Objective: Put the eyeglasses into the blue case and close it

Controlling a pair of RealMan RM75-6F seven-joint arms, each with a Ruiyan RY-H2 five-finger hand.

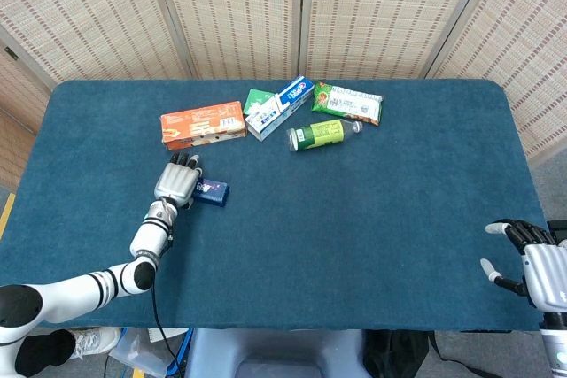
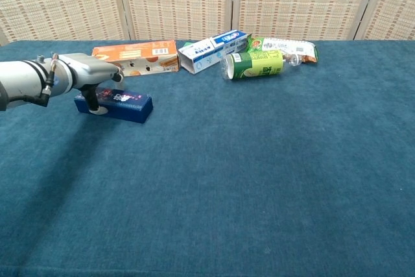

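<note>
Right robot hand [image 1: 532,265] only overhead

A lab-like test setup — a blue-carpeted table [image 1: 372,219] hemmed by woven folding screens [image 1: 239,11], groceries [image 1: 314,112] scattered on it.

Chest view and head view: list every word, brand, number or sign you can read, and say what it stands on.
None can be read for certain.
Orange box: white panel with barcode and print, too small.
Blue-and-white box: blue lettering, blurred.
Green-labelled bottle: white characters, unreadable.
Green-and-red snack bag: print too small.
Blue case under the left robot hand: small light pattern, not legible.
</note>
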